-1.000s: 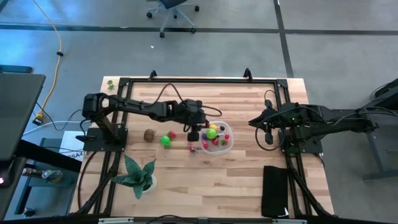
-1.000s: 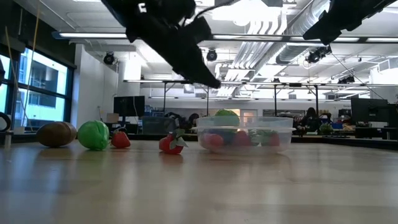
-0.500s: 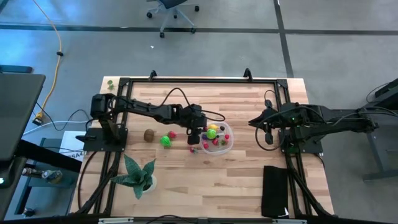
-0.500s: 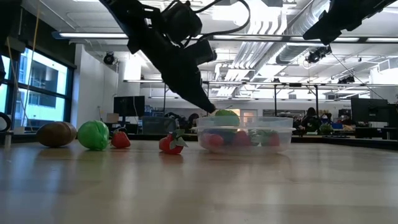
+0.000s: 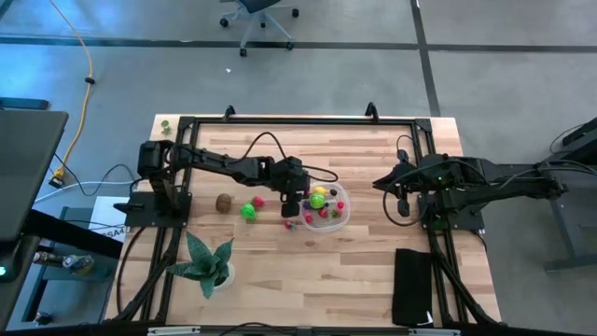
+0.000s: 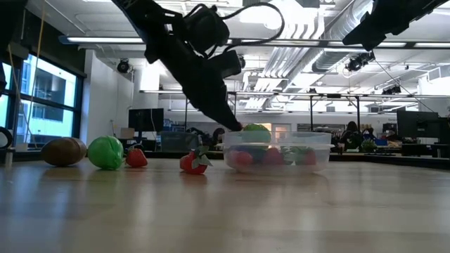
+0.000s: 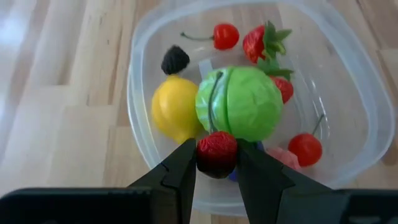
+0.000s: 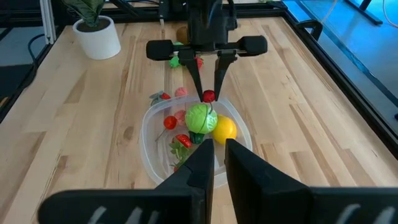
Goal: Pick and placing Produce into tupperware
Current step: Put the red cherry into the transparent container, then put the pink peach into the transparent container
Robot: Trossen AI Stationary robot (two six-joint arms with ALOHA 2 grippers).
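Tupperware (image 7: 367,118) rim lies below the left pincer (image 7: 216,163), clenched on a red berry (image 7: 216,152).

dark jointed arms, black cables

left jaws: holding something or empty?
Holding. The left gripper has its jaws shut on a small red fruit, poised over the tupperware rim, not yet released.
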